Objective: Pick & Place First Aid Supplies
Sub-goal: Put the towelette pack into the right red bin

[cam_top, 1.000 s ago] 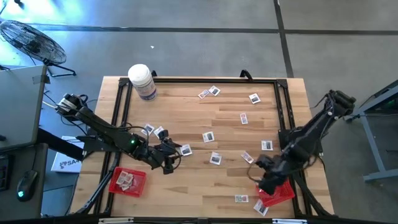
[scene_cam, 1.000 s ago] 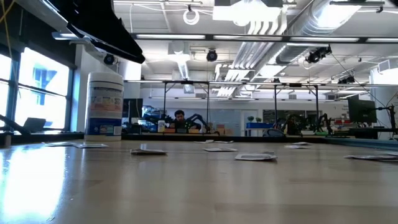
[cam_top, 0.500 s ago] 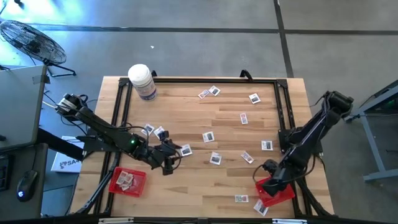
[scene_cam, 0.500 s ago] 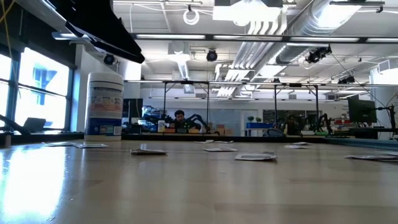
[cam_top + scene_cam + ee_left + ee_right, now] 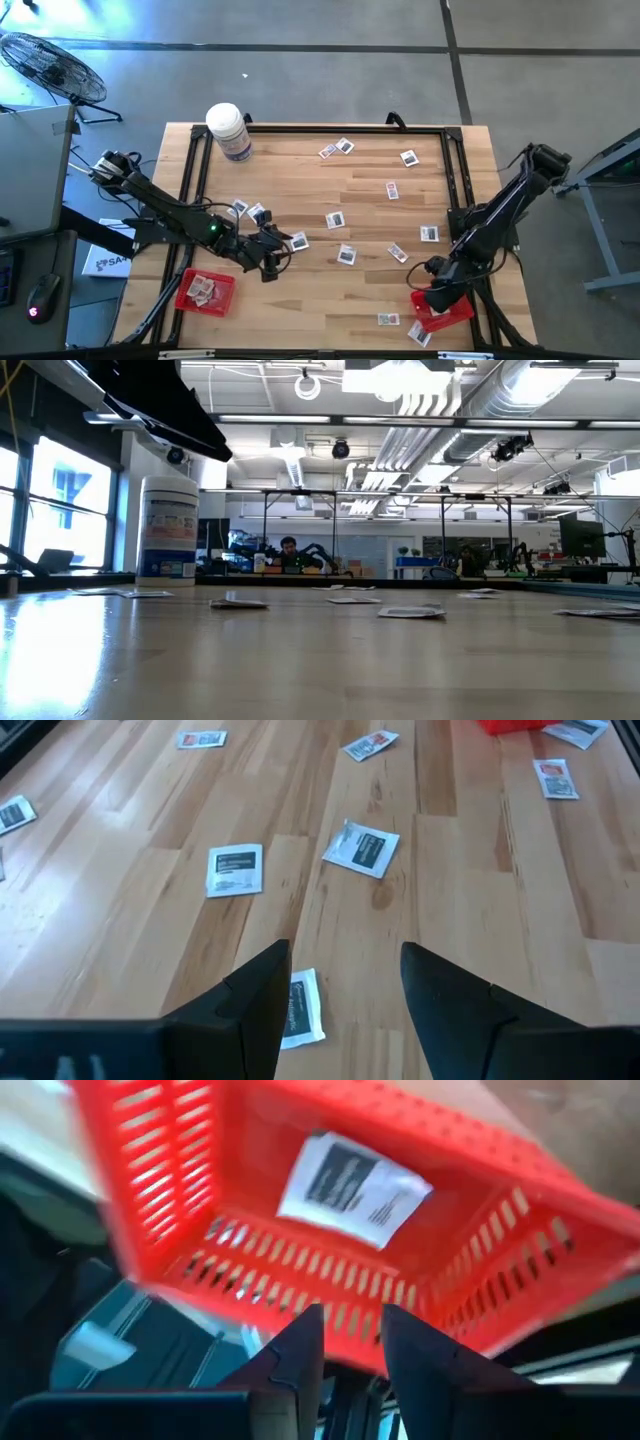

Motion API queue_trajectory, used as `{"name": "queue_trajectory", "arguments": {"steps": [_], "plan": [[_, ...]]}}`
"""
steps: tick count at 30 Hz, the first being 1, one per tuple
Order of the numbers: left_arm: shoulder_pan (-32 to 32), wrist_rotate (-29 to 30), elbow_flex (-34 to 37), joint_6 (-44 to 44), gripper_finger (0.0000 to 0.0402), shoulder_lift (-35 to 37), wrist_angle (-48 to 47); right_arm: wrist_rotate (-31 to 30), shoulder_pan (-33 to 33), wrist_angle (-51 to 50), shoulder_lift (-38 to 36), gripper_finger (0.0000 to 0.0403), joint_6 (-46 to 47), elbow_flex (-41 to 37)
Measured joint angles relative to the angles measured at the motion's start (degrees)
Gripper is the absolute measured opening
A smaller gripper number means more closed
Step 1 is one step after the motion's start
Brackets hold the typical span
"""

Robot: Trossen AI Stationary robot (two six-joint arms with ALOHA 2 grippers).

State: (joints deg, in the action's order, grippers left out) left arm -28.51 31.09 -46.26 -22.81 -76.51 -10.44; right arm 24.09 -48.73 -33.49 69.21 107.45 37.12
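Note:
Several small white first aid packets [image 5: 336,220] lie flat and scattered on the wooden table. My right gripper [image 5: 345,1342] hangs open over the red tray [image 5: 447,310] at the near right corner, and one packet [image 5: 350,1175] lies flat on the tray's floor, clear of the fingers. My left gripper [image 5: 345,1000] hovers open near the table's left side, fingers slanting down above a packet [image 5: 298,1010] on the wood. A second red tray [image 5: 185,290] at the near left holds a few packets.
A large white bottle [image 5: 229,131] stands at the far left corner. A black frame [image 5: 320,128] runs along the table's edges. Two packets [image 5: 388,319] lie on the wood beside the right tray. Bare wood lies at the near middle.
My right gripper has sunk toward the red tray at the near right and turned about its wrist. My left gripper has kept still.

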Motion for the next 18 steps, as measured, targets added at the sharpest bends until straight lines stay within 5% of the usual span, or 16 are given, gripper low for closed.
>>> {"name": "queue_trajectory", "arguments": {"steps": [6,18], "plan": [[0.0,-1.1,0.0,0.0,0.0186,0.0,0.0,-8.4,0.0,-4.8,-2.8,0.0093,-4.3,5.2],[0.0,-1.0,0.0,0.3,0.0186,0.0,0.0,-42.3,9.6,-16.6,-5.8,0.0087,-26.1,8.2]]}}
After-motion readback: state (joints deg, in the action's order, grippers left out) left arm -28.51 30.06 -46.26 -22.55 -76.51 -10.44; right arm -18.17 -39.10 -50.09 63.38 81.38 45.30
